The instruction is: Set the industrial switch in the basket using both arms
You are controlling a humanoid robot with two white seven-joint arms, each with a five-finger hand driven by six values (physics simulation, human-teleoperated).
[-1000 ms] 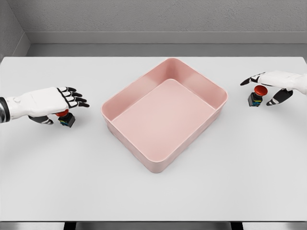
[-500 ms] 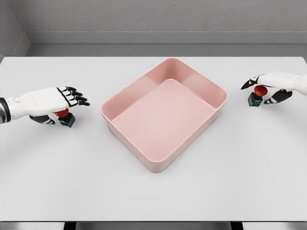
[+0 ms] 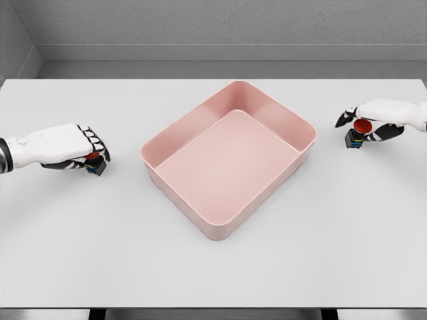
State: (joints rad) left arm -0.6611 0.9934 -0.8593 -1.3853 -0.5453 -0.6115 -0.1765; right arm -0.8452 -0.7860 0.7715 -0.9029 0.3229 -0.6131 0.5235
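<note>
- Head view: a pink basket [image 3: 229, 157], smooth-walled and rectangular with rounded corners, is sitting askew at the middle of the matte white tabletop [image 3: 213, 267], holding nothing.
- The left hand [image 3: 73, 145], glossy white with black finger joints, is curling its fingers over the left industrial switch [image 3: 95, 165], a small black block with a red cap, at the tabletop's left side.
- The right hand [image 3: 375, 120] is closing around the right industrial switch [image 3: 357, 132], red mushroom button on a black base, at the tabletop's right side.
- Both switches are sitting well apart from the basket.
- No writing is readable on either switch.
</note>
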